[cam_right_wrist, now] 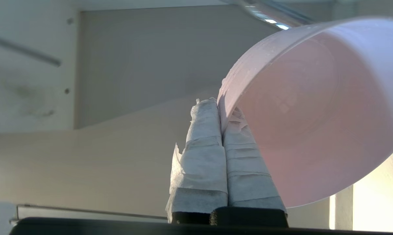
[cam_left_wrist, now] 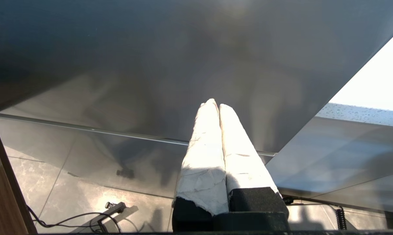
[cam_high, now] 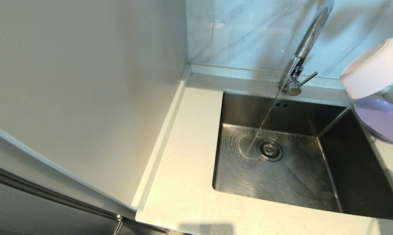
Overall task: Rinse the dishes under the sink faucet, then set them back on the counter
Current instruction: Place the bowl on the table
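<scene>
Pinched tight on the rim of the bowl [cam_right_wrist: 314,111], the right gripper [cam_right_wrist: 221,107] holds it tilted in the air, its wall between the two wrapped fingers [cam_right_wrist: 203,143]. Taking the sink [cam_high: 235,176] as landmark and going left to right: the counter [cam_high: 186,156] lies to its left; the faucet [cam_high: 309,36] stands behind it, its stream falling just beside the drain strainer [cam_high: 270,149]; the bowl hangs above its far right corner, over the plate [cam_high: 384,119], which lies on the counter at the right edge. The left gripper [cam_left_wrist: 217,106] is parked with fingers together, away from the sink. To do this step well, carry the bowl away from the stream to set it down on the counter at the right, and keep the rim grip firm since droplets make it slippery. No brand or writing is readable
</scene>
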